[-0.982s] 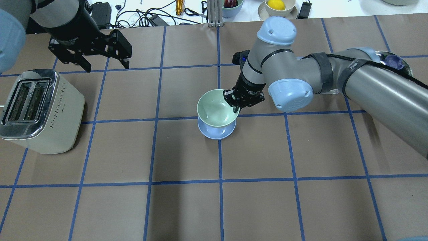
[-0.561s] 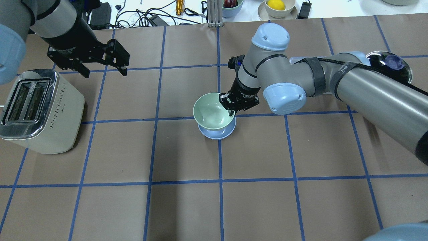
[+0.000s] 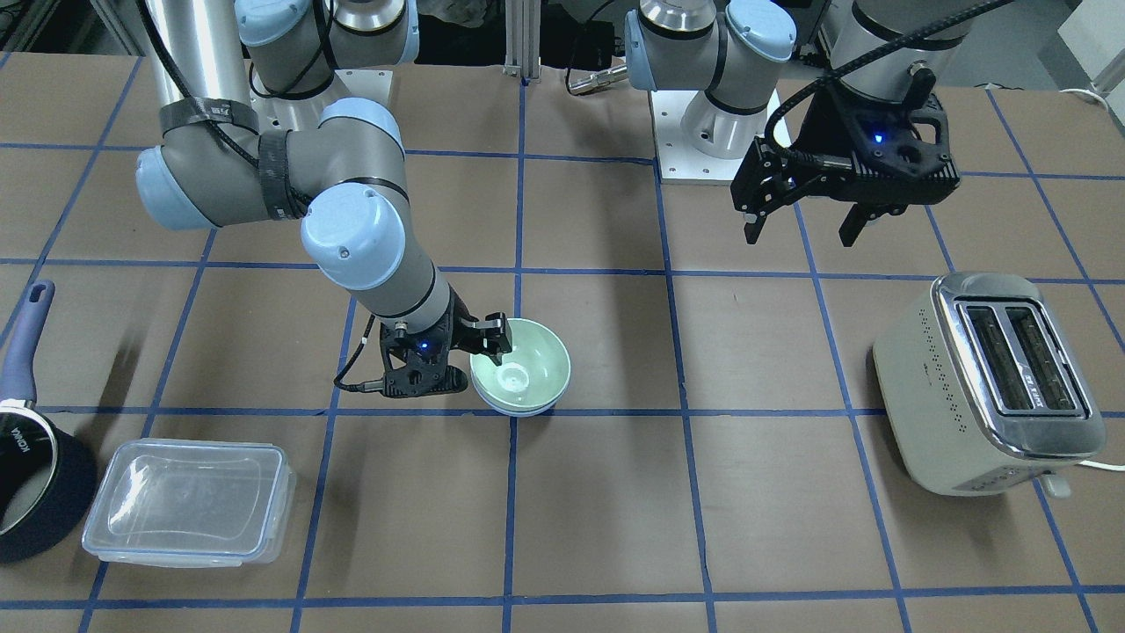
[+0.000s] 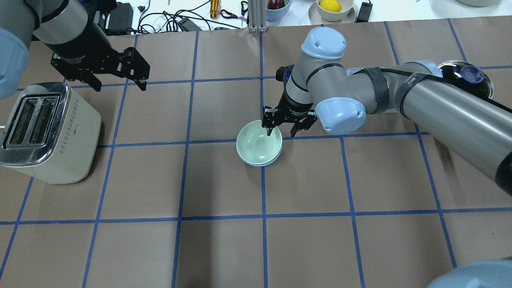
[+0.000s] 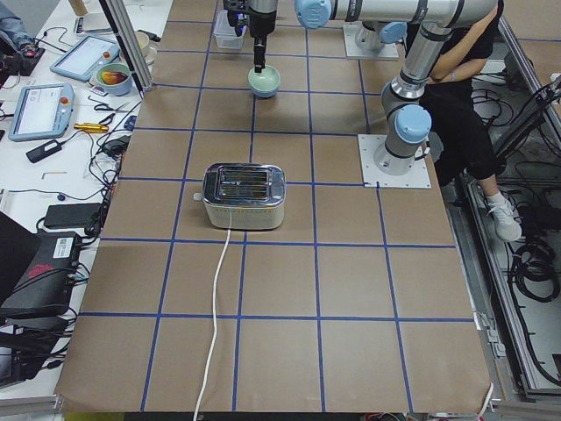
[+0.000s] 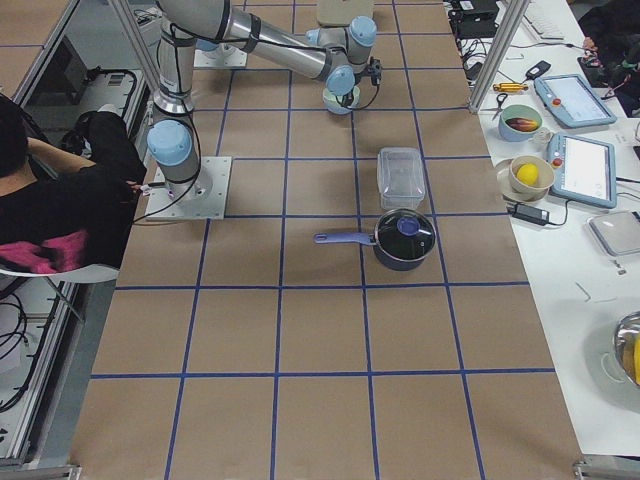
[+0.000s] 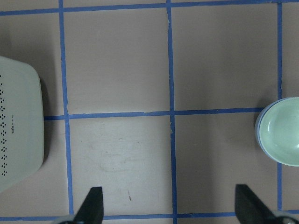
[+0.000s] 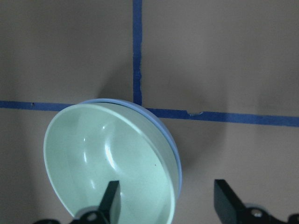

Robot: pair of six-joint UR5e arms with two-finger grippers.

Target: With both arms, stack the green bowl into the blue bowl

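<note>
Front-facing view: the green bowl sits nested in the blue bowl, of which only a thin rim shows at 6 o'clock. The right gripper, at the bowls' 9 o'clock, is spread across the green rim.

Overhead view: the left gripper, spread wide, hangs at the bowls' 10 o'clock, near the toaster.

Left wrist view: the stacked bowls lie at 3 o'clock, the toaster at 9 o'clock.

Right wrist view: one finger is over the green bowl's inside and the other is outside the rim. Whether either touches the bowl cannot be told.
</note>
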